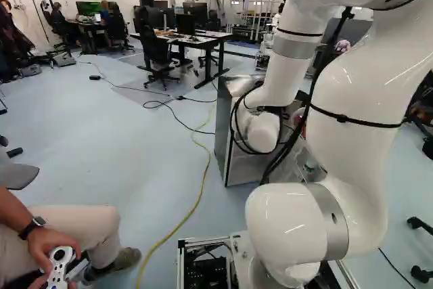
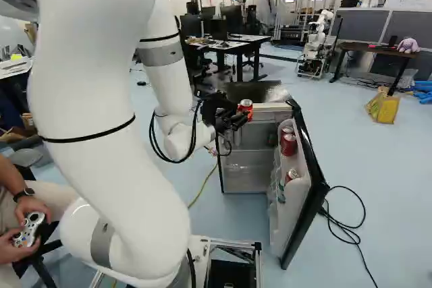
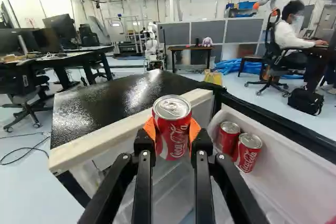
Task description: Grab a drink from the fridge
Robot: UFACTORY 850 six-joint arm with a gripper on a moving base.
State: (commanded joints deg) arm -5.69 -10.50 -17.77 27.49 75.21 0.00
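Wrist view: gripper (image 3: pixel 172 131) found pinching the red can (image 3: pixel 173 142) between both pads, upright, near the front edge of the fridge (image 3: pixel 113 103). Hazard: swinging low could strike that edge or the open door (image 2: pixel 295 217) and twist the can loose. Two further cans (image 3: pixel 248 152) stand in the door rack near the hinge corner. Yellow cable (image 1: pixel 204 179) crosses the floor.

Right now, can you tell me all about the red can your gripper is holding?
The shiny red metal can has white lettering and a silvery round top that looks unopened. My black two-fingered gripper holds it upright, orange pads pressing from two sides. It's in the air by the open black fridge's top front edge; nothing else seems to touch it.
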